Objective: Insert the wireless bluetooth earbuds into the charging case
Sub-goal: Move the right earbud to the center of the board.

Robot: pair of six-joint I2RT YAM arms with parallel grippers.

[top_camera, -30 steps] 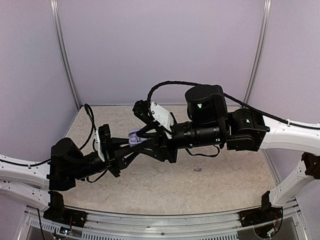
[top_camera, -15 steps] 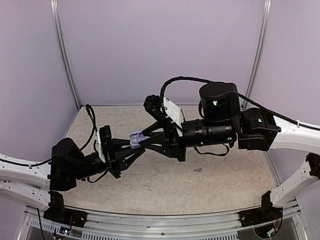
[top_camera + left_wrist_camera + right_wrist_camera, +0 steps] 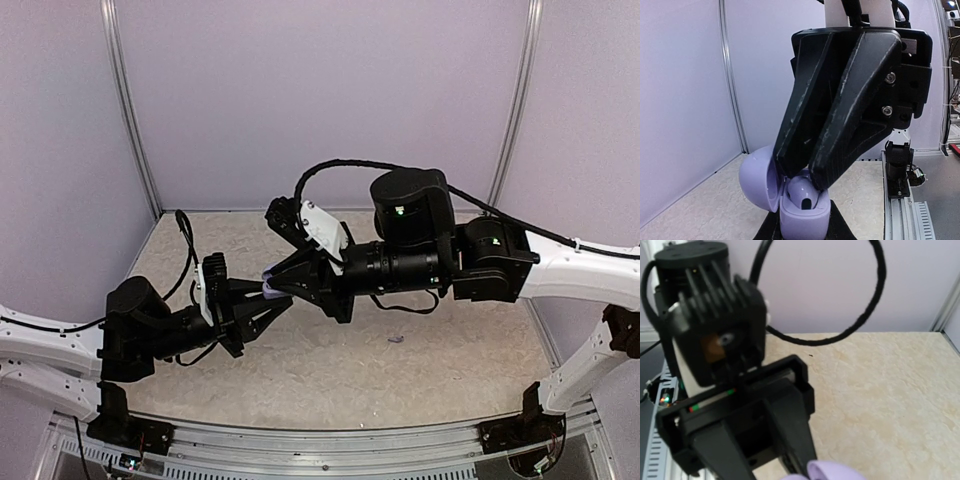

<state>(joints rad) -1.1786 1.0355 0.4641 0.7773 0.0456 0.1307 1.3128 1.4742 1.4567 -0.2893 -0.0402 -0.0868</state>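
We see the right pincer (image 3: 801, 179) dip back in — fingers nearly together over the earbud (image 3: 803, 193), grip unclear — while the left pincer (image 3: 268, 293) clamps the open case (image 3: 804, 214); seating looks close.

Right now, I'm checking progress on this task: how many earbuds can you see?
2. A seated earbud rests in the open charging case, beneath the right gripper; a loose earbud lies on the table, farther right. That gripper hides part of the case.

No legible txt, labels, brands or nos. in any view.
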